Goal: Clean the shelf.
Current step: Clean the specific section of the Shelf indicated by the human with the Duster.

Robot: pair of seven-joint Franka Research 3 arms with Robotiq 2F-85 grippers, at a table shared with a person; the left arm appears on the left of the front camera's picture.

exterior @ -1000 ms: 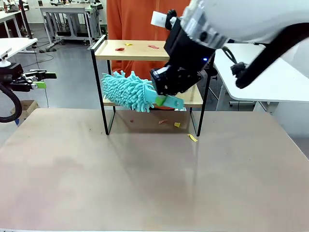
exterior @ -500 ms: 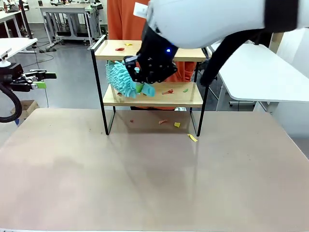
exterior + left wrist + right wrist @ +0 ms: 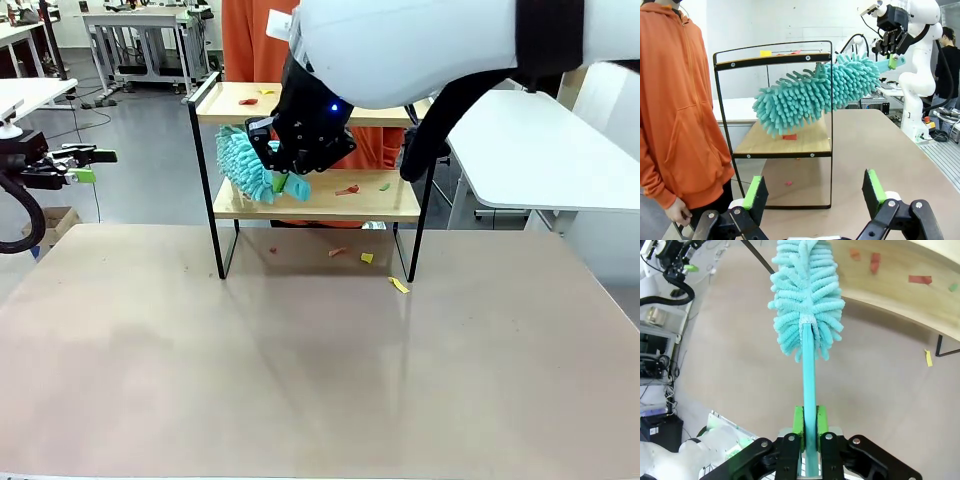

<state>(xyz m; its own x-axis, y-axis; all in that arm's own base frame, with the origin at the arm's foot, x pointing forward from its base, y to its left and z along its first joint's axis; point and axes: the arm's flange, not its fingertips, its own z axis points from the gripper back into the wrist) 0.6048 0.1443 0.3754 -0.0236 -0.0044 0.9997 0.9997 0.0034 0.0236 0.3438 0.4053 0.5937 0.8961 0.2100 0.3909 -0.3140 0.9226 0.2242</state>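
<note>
The shelf (image 3: 310, 196) stands at the far side of the table, two light wooden boards on a black frame (image 3: 773, 58). Red, yellow and green scraps (image 3: 348, 189) lie on both boards. My right gripper (image 3: 290, 181) is shut on the teal handle (image 3: 809, 390) of a fluffy teal duster (image 3: 244, 165), whose head (image 3: 815, 95) reaches in over the left end of the lower board (image 3: 900, 285). My left gripper (image 3: 812, 192) hangs open off the table's left side, facing the shelf's end, with nothing between its green pads (image 3: 753, 192).
A person in an orange hoodie (image 3: 675, 100) stands right behind the shelf. Scraps (image 3: 398, 285) lie on the tan table (image 3: 320, 370) under and in front of the shelf. White tables (image 3: 530, 150) stand at the right and back.
My right arm has swung left, carrying the duster from the shelf's front to its left end, between the two boards. The left arm has not moved.
</note>
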